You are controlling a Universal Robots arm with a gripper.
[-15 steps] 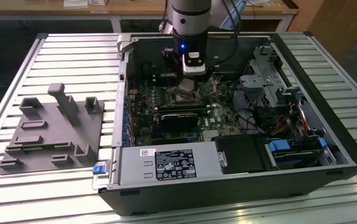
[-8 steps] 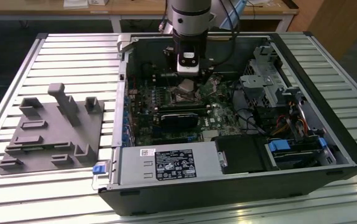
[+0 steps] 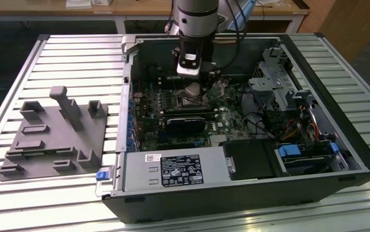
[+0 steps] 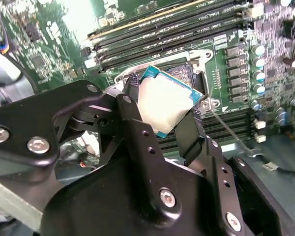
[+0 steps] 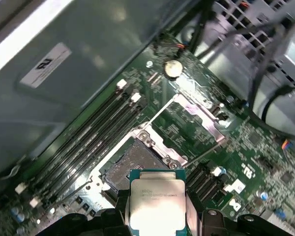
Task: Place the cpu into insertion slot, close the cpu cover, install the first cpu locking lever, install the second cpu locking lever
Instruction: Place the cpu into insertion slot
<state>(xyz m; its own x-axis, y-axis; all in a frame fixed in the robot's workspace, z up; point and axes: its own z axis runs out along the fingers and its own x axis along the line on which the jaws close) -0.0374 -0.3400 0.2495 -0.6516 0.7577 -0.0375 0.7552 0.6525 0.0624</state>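
The one arm [image 3: 196, 19] reaches down into the open computer case [image 3: 236, 198], which lies on its side on the slatted metal counter [image 3: 75, 53]. The gripper [image 4: 163, 104] is closed on the cpu [image 4: 169, 101]: in the second wrist view its two black fingers [image 4: 132, 105] press on two opposite edges of the chip, and the pale metal face looks at the camera. The cpu hangs just above the insertion slot [image 5: 132, 164] and is not seated. In the first wrist view its far edge lies over the near rim of the slot, and the dark centre is uncovered. The cpu cover [image 5: 196, 113] is swung open on the far side of the slot, and one thin lever rod [image 5: 202, 152] lies beside it. The room here is narrow. Long black memory slots [image 4: 177, 24], which I count as four, run close along one side of the socket, and more slots [image 4: 231, 123] run along the other side. In the exterior view the case walls close the board on all sides, and the power supply [image 3: 172, 169] fills the near corner. One grey fixture plate [image 3: 49, 140] lies on the counter at the exterior view's left, well apart from the case.
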